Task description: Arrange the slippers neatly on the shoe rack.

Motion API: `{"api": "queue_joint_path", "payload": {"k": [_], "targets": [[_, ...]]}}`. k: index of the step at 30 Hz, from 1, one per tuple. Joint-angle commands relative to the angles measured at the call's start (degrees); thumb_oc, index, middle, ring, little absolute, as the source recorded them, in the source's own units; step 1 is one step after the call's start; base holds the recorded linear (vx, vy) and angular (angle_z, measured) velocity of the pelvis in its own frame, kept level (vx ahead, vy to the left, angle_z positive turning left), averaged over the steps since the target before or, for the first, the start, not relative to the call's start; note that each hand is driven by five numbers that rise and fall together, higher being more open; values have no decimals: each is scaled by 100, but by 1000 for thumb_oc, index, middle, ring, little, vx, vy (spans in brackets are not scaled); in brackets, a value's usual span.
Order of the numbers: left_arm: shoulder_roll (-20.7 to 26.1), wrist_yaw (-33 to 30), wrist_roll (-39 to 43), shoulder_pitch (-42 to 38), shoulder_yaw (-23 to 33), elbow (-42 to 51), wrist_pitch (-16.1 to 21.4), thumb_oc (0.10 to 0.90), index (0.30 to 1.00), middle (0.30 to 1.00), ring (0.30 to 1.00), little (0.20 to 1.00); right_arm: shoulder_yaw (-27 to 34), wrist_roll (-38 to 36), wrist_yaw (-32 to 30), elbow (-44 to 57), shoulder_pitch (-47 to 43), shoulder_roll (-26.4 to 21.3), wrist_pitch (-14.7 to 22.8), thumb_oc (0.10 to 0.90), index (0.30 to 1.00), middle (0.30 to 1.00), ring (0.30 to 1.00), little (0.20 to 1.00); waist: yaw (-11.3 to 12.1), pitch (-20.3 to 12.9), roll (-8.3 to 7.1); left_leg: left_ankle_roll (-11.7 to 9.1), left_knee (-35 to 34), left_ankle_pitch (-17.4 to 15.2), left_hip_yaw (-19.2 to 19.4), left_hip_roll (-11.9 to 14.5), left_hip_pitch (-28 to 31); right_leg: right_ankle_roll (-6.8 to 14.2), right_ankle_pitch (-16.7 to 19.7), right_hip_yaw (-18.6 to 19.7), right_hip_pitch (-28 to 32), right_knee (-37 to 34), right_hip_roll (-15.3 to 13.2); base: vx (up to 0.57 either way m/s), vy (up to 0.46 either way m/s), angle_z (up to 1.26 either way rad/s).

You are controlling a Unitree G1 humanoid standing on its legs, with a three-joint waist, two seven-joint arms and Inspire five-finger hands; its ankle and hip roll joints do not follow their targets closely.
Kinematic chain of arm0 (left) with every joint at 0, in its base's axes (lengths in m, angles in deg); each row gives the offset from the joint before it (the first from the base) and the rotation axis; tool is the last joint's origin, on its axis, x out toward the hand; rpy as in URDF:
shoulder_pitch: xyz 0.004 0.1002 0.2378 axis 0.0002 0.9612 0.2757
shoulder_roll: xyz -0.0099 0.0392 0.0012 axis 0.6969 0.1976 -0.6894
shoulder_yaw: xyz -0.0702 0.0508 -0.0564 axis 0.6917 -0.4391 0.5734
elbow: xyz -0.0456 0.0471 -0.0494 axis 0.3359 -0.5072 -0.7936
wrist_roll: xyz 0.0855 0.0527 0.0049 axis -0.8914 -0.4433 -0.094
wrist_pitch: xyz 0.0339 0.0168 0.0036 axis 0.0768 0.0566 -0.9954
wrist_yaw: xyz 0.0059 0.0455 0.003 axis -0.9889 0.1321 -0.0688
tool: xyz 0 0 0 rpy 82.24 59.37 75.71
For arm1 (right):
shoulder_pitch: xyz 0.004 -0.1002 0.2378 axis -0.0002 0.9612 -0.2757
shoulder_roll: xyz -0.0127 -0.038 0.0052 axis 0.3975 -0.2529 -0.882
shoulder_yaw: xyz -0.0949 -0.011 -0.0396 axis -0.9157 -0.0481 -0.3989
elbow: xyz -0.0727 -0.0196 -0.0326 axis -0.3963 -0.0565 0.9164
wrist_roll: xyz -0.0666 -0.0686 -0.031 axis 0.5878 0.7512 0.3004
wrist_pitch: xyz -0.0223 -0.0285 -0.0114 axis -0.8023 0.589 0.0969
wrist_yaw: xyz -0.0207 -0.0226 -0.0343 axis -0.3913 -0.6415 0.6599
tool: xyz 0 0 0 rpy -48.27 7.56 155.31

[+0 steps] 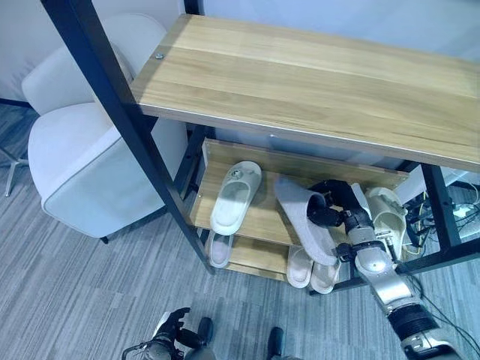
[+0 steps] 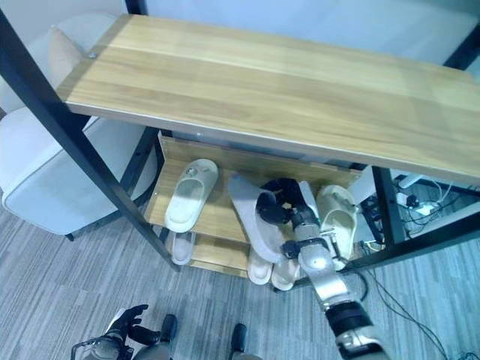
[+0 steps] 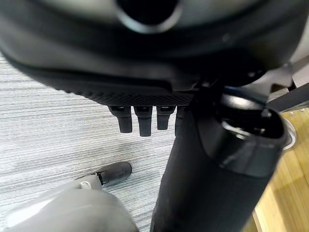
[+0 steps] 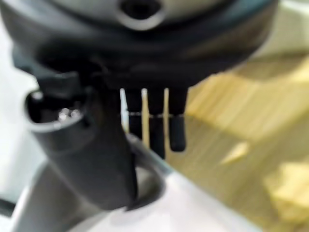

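The shoe rack (image 1: 300, 75) has a wide wooden top and two lower shelves. On the middle shelf (image 1: 259, 217) a white slipper (image 1: 236, 196) lies at the left and a cream slipper (image 1: 386, 214) at the right. Between them a grey slipper (image 1: 300, 214) lies tilted, its front end jutting past the shelf's front edge. My right hand (image 1: 337, 202) reaches under the top board and is shut on that grey slipper (image 4: 193, 203), thumb (image 4: 104, 159) on one side and fingers (image 4: 157, 130) on the other. My left hand (image 1: 171, 328) hangs low over the floor, fingers relaxed, holding nothing.
More pale slippers sit on the bottom shelf: one (image 1: 219, 250) at the left and a pair (image 1: 311, 271) under the grey one. A white armchair (image 1: 82, 165) stands left of the rack. Black frame posts (image 1: 127, 120) slant across the front. Cables (image 1: 442, 214) lie right of the rack.
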Motion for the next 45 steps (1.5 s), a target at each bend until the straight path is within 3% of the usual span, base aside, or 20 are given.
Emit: {"api": "queue_joint_path", "payload": {"k": [1,3,10,14,17,20,21,22,24,29,31,34,38,45], "targets": [[-116,-35,-198,81,-256,-551,-44,800,900,900,900,900,582,-346,45,1372,-205,17,909,400,300,300,300,300,-30,-275,-139,288,14,-638,360,-325,233,358,-617,325,243,31,-201,0,0,0],[-109,-34,-259,141,-186,-506,-48,800,900,900,900,900,609,-607,352,2067,251,121,971,400,300,300,300,300,-99,-334,-127,295,14,-672,390,-315,317,345,-643,365,320,31,-187,-3,-10,-2],[-89,-64,8,250,5,-342,-28,800,900,900,900,900,388,-954,616,2623,1144,553,909,400,300,300,300,300,-253,-354,-91,319,138,-787,453,-281,599,277,-786,431,477,303,-160,-1,-5,-4],[-31,-192,661,320,158,228,178,800,900,900,900,900,148,-1765,1041,2726,1760,745,1020,400,300,300,300,300,-318,-117,-122,294,1240,-1184,509,-265,345,189,-1067,475,453,892,-191,-64,-43,-17],[19,-261,1645,394,265,1197,553,800,900,900,900,900,-59,-1681,1200,2621,2181,731,1044,400,300,300,300,300,-402,330,-76,298,2223,-1496,512,-185,-37,117,-1452,441,56,2032,-221,-198,-26,1],[187,-491,1999,337,118,2353,968,800,900,900,900,900,-428,-1661,1219,2422,2105,628,1011,400,300,300,300,300,-461,691,-46,350,3091,-1771,506,-62,-607,56,-1725,511,-601,3020,-328,-236,6,2],[191,-494,1998,344,122,2367,961,800,900,900,900,900,-434,-1658,1216,2415,2098,632,1014,400,300,300,300,300,-462,680,-46,351,3139,-1796,505,-58,-647,56,-1747,516,-639,3063,-327,-209,-20,-3],[262,-817,1958,286,162,2852,1183,800,900,900,900,900,-610,-776,1047,2445,1994,393,1001,400,300,300,300,300,-443,837,-30,405,3648,-2007,476,17,-982,-33,-1970,571,-1003,3626,-339,-168,-24,-4],[315,-1099,2127,199,203,3387,1365,800,900,900,900,900,-805,-489,946,2274,1877,308,950,400,300,300,300,300,-436,934,9,458,4237,-2201,438,87,-1438,-119,-2219,584,-1451,4200,-372,-199,-32,-3],[509,-2022,1892,-88,352,4263,1593,800,900,900,900,900,-1095,-467,545,1906,1112,285,768,400,300,300,300,300,-356,1005,128,610,6061,-2753,358,73,-3181,-343,-2875,709,-3208,5920,-332,-220,-20,2],[584,-2629,1742,-235,558,4455,1700,800,900,900,900,900,-1013,-358,235,2064,644,207,793,400,300,300,300,300,-310,986,177,668,6943,-3152,246,154,-4012,-427,-3289,877,-4087,6816,-262,-173,-17,-7],[681,-3189,1716,-408,904,4827,1808,800,900,900,900,900,-618,16,-237,2460,122,40,843,400,300,300,300,300,-262,903,254,776,8123,-3434,55,204,-5313,-558,-3617,986,-5356,7979,-216,-177,-30,-9],[804,-3691,1676,-765,1143,5171,1753,800,900,900,900,900,-462,243,-899,2253,-1000,138,792,400,300,300,300,300,-186,950,428,867,9637,-3834,-202,192,-6718,-631,-3971,1113,-6729,9480,-223,-76,-17,-6],[1341,-4419,1816,-1254,1582,5112,1685,800,900,900,900,900,-537,247,-1750,1448,-2882,-128,531,400,300,300,300,300,-73,1466,580,895,11540,-4436,-448,79,-7870,-619,-4507,1285,-7907,11603,-295,29,11,5]]}}
